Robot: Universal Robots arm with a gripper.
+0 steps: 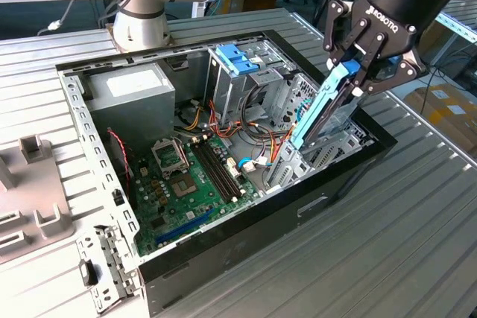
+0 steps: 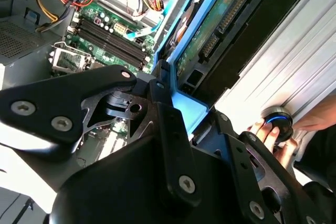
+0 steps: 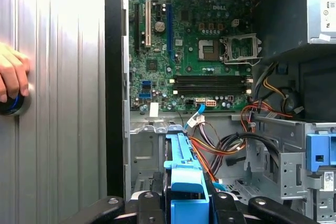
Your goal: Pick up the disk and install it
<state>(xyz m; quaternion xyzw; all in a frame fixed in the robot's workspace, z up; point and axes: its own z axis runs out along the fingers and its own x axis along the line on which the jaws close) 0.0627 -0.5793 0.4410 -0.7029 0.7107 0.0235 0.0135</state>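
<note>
Disk (image 1: 322, 102) is off the bench (image 1: 387, 258) and held by the claw (image 1: 358, 72), which is clamped on its upper end across the blue side rails. In both wrist views the blue rail end sits gripped between the black fingers. The disk stands on edge, steeply tilted. Its lower end reaches down into the metal drive bay (image 1: 328, 156) at the front corner of the open computer case (image 1: 246, 237), on the exterior view's right. You cannot tell from these views whether that lower end touches the bay floor or hangs just above it. In my judgement the pick-up is done and the install step is in hand, with the disk entered but not seated. Seating it would call for the rails to line up squarely with the bay's guides and for the tilt to be taken out before any push. The bundle of orange and red cables (image 3: 226, 148) lies just beside the bay, near the disk's lower end, and could be pinched or snagged. The motherboard (image 1: 195, 184) and the grey power supply (image 1: 130, 94) are well apart from the work. Note also a person's hand (image 3: 11, 74) resting on a round black control (image 3: 10, 106) on the bench beside the case.
</note>
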